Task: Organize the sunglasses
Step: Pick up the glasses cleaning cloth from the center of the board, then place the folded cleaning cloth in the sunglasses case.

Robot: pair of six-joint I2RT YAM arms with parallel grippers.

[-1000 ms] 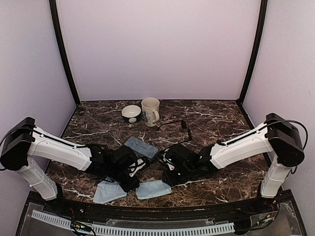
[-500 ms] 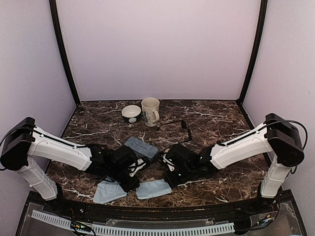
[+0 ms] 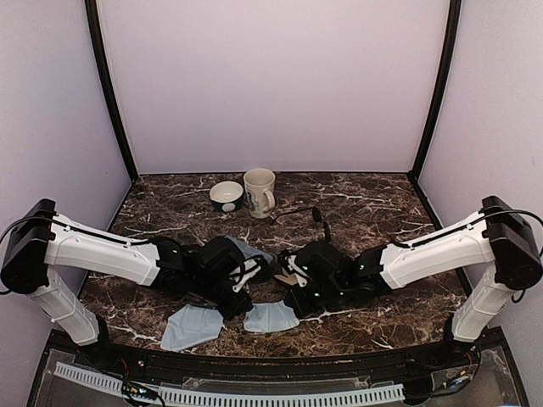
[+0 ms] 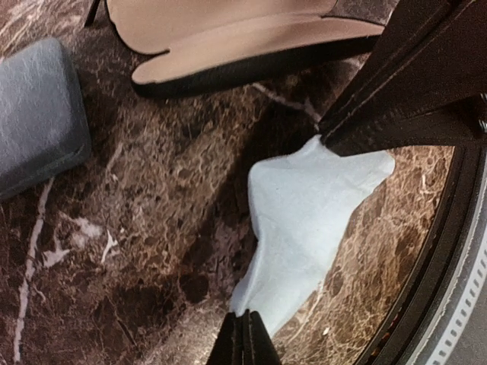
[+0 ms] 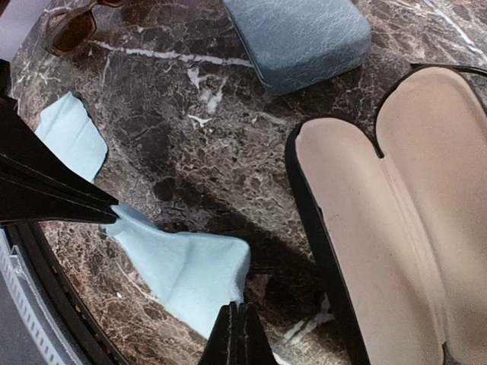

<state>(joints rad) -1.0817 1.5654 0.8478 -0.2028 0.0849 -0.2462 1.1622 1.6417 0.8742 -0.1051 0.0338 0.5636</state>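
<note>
The thin black wire-framed sunglasses [image 3: 301, 214] lie open on the marble behind my right arm. The brownish pair [image 5: 72, 26] shows only at the top left edge of the right wrist view. A light blue cloth [image 3: 270, 316] hangs between my two grippers. My left gripper [image 4: 243, 319] is shut on one corner of the cloth [image 4: 297, 220]. My right gripper [image 5: 237, 312] is shut on the opposite edge of the cloth [image 5: 183, 266]. In the top view the left gripper [image 3: 244, 298] and right gripper [image 3: 293, 303] sit close together near the front edge.
An open black oval case [image 5: 396, 220] with beige lining lies beside my right gripper. A shut grey-blue hard case [image 5: 300, 34] lies behind it. A second light blue cloth [image 3: 191, 326] lies front left. A mug [image 3: 260, 192] and a bowl [image 3: 226, 196] stand at the back.
My left gripper has shifted right and a little away from the front edge. The cloth between my grippers has moved with it, and the case's beige lining now shows in the top view.
</note>
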